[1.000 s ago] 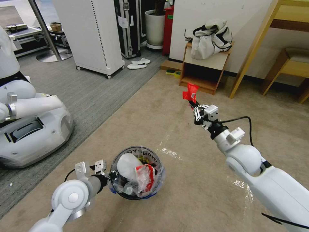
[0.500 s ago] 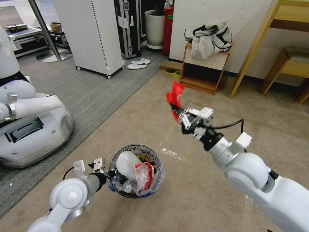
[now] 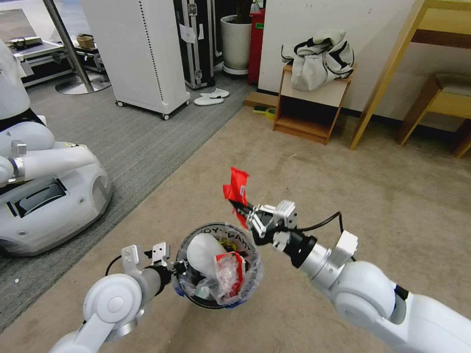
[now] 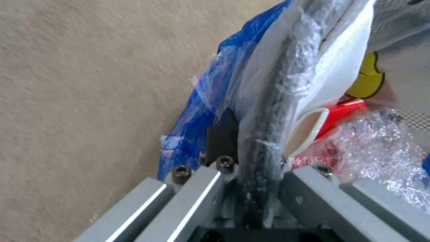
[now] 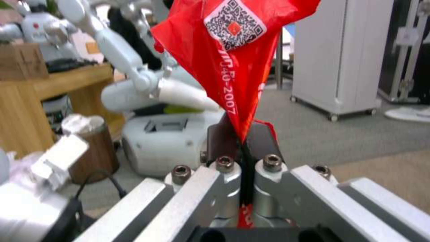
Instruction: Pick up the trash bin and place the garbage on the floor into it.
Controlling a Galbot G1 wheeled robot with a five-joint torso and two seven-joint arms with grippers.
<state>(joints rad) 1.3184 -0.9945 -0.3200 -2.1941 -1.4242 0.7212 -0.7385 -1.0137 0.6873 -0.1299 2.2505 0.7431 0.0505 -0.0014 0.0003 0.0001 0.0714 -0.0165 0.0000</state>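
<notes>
The trash bin (image 3: 216, 229), lined with a clear lettered bag, hangs low over the beige floor (image 3: 373, 196). It holds garbage: a white flat piece (image 3: 201, 252) and a red and clear wrapper (image 3: 228, 272). My left gripper (image 3: 177, 268) is shut on the bin's near-left rim. The left wrist view shows its fingers clamping the bag-covered rim (image 4: 273, 111). My right gripper (image 3: 244, 212) is shut on a red wrapper (image 3: 236, 186), held upright just beyond the bin's far rim. In the right wrist view the red wrapper (image 5: 233, 67) rises from the closed right gripper (image 5: 244, 134).
Another white robot (image 3: 44, 196) stands on the grey carpet at left. At the back are a wheeled white cabinet (image 3: 142, 54), white slippers (image 3: 211, 96), a low wooden shelf (image 3: 311, 108) with a bag on top, and table legs (image 3: 382, 83).
My right arm has swung left and back toward me, carrying the red wrapper from near the wooden shelf to the bin's far rim. The bin shifted slightly right.
</notes>
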